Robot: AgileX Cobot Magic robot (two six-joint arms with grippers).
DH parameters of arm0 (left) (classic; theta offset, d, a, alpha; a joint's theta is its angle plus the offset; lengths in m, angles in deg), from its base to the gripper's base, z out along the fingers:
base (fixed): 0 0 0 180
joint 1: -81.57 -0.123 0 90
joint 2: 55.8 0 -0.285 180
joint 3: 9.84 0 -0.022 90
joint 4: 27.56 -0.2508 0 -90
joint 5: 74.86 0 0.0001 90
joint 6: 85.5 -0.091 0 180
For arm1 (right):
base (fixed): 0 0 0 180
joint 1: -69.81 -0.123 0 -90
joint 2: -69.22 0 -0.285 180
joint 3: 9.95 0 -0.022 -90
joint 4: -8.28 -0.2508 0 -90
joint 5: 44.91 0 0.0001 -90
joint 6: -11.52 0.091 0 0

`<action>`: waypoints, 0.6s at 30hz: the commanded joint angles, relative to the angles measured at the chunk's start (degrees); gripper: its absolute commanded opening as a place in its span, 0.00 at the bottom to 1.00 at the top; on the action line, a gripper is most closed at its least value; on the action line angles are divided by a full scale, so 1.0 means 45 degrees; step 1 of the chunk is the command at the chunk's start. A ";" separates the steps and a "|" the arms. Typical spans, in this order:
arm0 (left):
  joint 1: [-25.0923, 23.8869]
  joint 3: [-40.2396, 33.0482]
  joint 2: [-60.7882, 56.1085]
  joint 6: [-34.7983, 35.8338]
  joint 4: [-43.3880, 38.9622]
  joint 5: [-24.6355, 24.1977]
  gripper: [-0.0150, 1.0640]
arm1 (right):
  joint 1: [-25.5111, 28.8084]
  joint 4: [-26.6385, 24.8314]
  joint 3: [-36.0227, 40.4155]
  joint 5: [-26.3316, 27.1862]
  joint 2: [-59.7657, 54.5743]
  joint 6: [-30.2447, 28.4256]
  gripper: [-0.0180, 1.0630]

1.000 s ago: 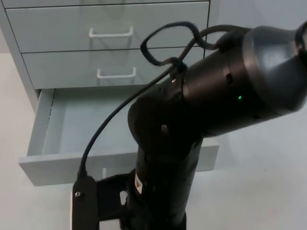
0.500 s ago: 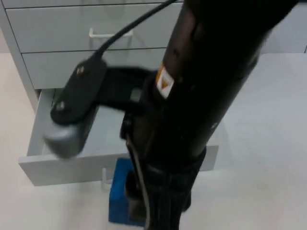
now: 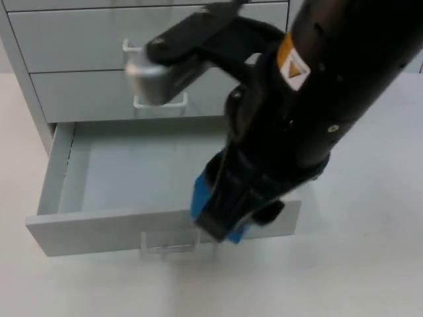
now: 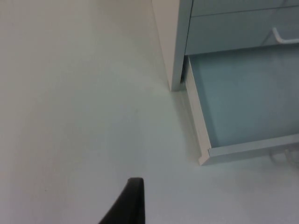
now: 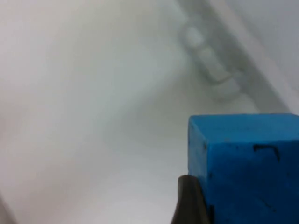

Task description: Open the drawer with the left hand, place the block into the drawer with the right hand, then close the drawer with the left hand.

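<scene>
— Where is the blue foam block (image 3: 200,196) seen?
— It is gripped in the right pincer (image 3: 221,221), raised over the front panel of the pulled-out bottom drawer (image 3: 99,228) of the pale grey cabinet (image 3: 73,46), toward the panel's 3 o'clock end. In the right wrist view the block (image 5: 247,168) is pressed against a black fingertip (image 5: 189,200).
— And the drawer itself?
— It is drawn fully out over the white bench (image 3: 357,264), with a clear loop handle (image 3: 165,246) at 6 o'clock on its front.
— The left pincer?
— One black fingertip (image 4: 128,205) is seen above bare bench, well apart from the drawer's corner (image 4: 205,156) at its 2 o'clock; how far it is spread cannot be told. That arm is kept waiting.
</scene>
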 commanded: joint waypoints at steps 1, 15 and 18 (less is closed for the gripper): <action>-0.0041 -0.0068 -0.0056 -0.0061 0.0107 0.0068 0.99 | 0.0794 0.0284 0.0325 0.1009 0.0127 0.0964 0.02; -0.0041 -0.0068 -0.0056 -0.0061 0.0107 0.0093 0.99 | 0.2451 0.0309 0.0528 0.5541 -0.0869 0.3843 0.02; -0.0041 -0.0068 -0.0056 -0.0061 0.0107 0.0093 0.99 | 0.2451 0.0309 0.0528 0.5805 -0.1398 0.4179 0.02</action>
